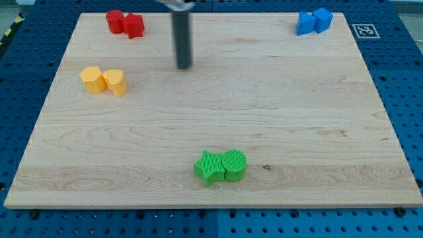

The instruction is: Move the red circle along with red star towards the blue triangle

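The red circle [115,20] and the red star [134,25] sit touching each other at the board's top left, circle on the left. The blue triangle [305,24] sits at the top right, touching a blue cube [322,19] on its right. My tip [184,66] is the lower end of a dark upright rod. It stands on the board to the right of and below the red pair, apart from them, touching no block.
A yellow hexagon [92,79] and a yellow heart-shaped block [115,82] sit together at the left. A green star [209,167] and a green circle [233,164] sit together near the bottom edge. The wooden board [297,132] lies on a blue pegboard.
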You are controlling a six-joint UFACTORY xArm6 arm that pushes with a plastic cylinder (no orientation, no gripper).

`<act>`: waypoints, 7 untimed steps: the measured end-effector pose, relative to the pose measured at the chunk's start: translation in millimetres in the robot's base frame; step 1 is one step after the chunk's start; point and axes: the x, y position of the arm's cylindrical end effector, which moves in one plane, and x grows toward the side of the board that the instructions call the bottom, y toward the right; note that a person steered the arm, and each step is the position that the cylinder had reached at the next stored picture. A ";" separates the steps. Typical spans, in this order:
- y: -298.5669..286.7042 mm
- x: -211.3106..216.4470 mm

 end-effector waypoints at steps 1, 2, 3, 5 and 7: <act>-99.5 -36.4; -199.1 -78.1; -201.1 -81.9; -185.5 -151.2; -134.2 -131.2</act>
